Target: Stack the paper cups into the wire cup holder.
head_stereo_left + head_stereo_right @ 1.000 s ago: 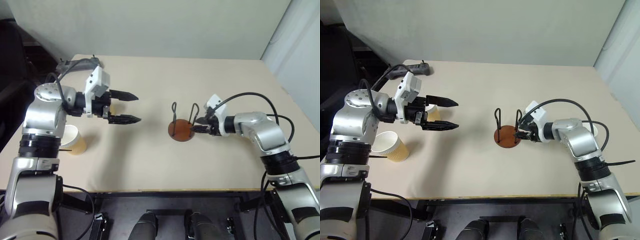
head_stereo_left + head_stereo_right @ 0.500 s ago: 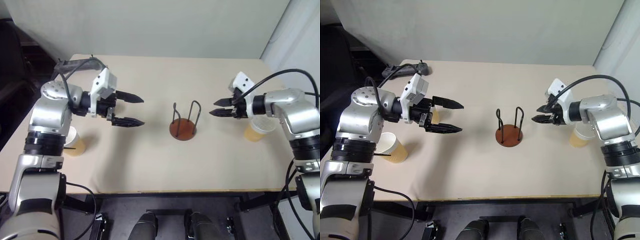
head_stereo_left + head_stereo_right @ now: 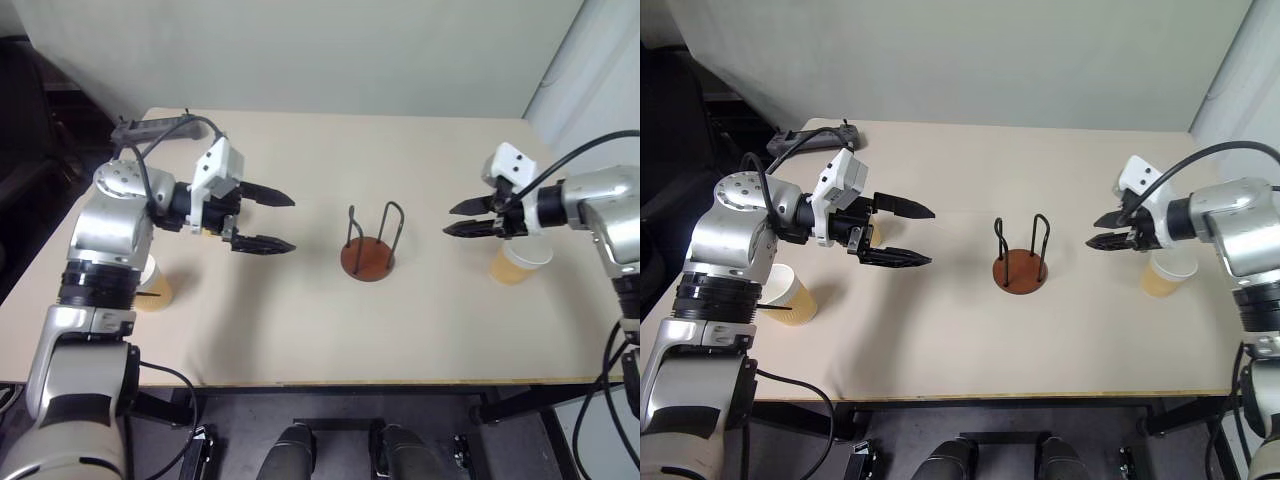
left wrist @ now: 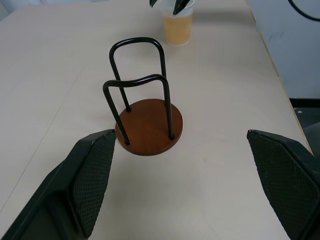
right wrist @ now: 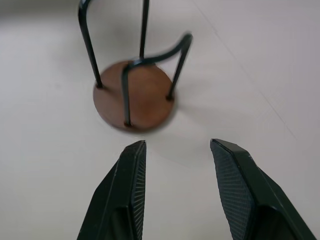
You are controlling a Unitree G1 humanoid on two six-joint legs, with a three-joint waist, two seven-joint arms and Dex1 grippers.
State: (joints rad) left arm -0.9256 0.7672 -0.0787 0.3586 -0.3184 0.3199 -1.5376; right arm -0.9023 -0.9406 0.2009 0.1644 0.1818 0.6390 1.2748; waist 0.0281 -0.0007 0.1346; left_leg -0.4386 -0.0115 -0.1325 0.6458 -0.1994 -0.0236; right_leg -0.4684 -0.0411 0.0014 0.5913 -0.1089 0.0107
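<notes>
Near the middle of the beige table [image 3: 300, 330], standing upright and empty: the wire cup holder [image 3: 368, 256], a round reddish-brown disc base with two thin dark wire loops rising from it. To its right, well apart and near the table's right edge, one paper cup [image 3: 517, 261], tan-orange outside with a white rim, upright, mouth up. At the table's left edge, a second paper cup [image 3: 151, 283], also upright, partly hidden behind the left arm. Behind the left gripper's wrist, a sliver of tan-orange that may belong to a third cup, too hidden to tell.

Hovering left of the holder, well apart from it: the left gripper [image 3: 271, 221], pointed toward the holder, two black fingers spread wide and released, nothing between them. From the left wrist view, the holder [image 4: 147, 122] framed between the two textured fingertips [image 4: 92, 175], with the right-hand cup [image 4: 177, 25] beyond it.

Hovering right of the holder, above and just beside the right-hand cup: the right gripper [image 3: 462, 218], pointed toward the holder, fingers parted and released, holding nothing. From the right wrist view, the holder's base [image 5: 134, 101] beyond the parted fingertips [image 5: 132, 180].

At the far left corner of the table, a dark power strip [image 3: 150, 127] with its cable.
</notes>
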